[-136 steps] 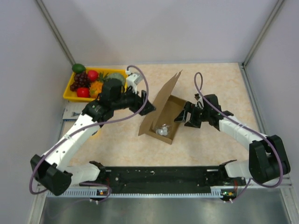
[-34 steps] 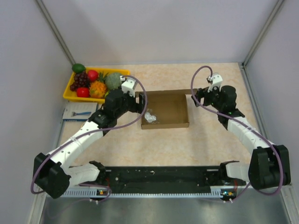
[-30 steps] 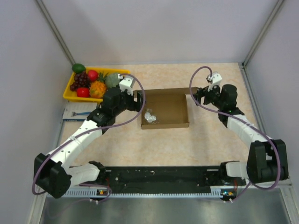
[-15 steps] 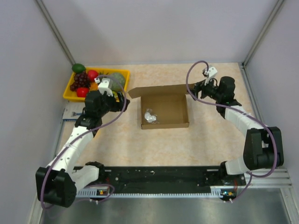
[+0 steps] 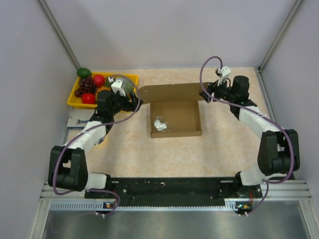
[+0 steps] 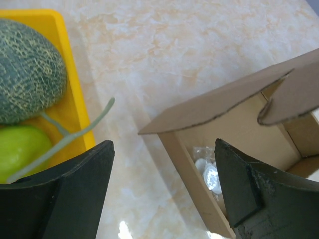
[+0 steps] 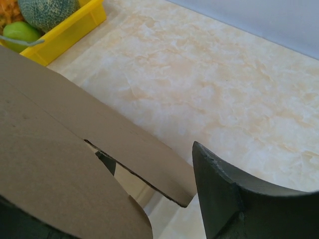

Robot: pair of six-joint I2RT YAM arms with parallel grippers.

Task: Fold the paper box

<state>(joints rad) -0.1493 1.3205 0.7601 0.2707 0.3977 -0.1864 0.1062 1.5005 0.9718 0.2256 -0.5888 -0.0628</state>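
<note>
Yellow tray point(image 5: 71, 101) at desk's point(image 5: 224, 144) far-left corner, paper box point(image 5: 182, 119) mid-desk, opening upward, long axis left-right, left gripper point(image 6: 163, 147) spread, right gripper point(image 5: 206, 95) at lid, hold unclear.

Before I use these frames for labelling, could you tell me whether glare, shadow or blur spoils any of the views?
Top external view: even, soft light, the paper box readable. Left wrist view: a small glare spot on the table; the left end effector's fingers are dark and blurred. Right wrist view: no glare; the box flap fills the lower left.
</note>
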